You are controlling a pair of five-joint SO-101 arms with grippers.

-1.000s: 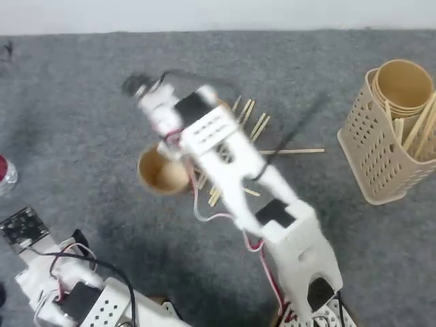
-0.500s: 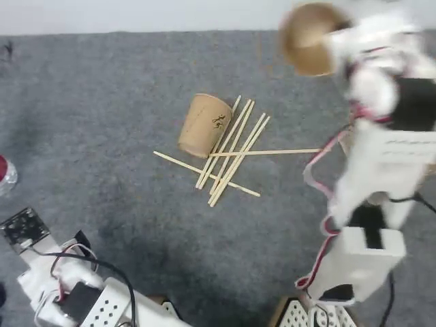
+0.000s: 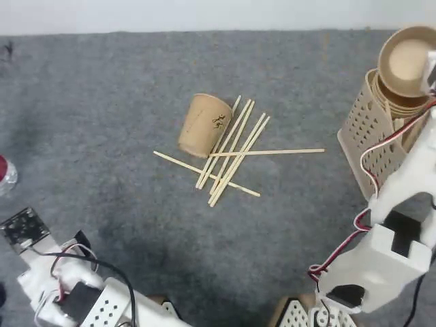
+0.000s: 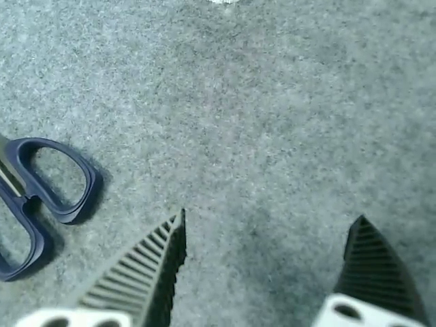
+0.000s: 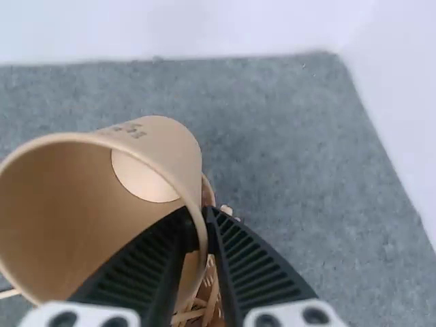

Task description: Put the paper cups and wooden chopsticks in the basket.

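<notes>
My right gripper [image 5: 197, 221] is shut on the rim of a brown paper cup [image 5: 95, 197], held mouth-up just above the beige perforated basket [image 3: 371, 146] at the right edge. In the high view that cup [image 3: 407, 60] hovers over cups stacked inside the basket. Another paper cup [image 3: 203, 125] lies on its side mid-table, beside a loose pile of wooden chopsticks [image 3: 235, 155]. My left gripper [image 4: 269, 235] is open over bare grey carpet at the near left.
Blue-handled scissors [image 4: 41, 194] lie on the carpet close to my left gripper. A red-and-clear object [image 3: 5, 174] sits at the far left edge. The right arm's white base [image 3: 371, 269] stands at the near right. The carpet's far edge meets a white wall.
The right arm has swung from the middle of the table to the right, carrying the paper cup up and over to the basket. The left arm has stayed put.
</notes>
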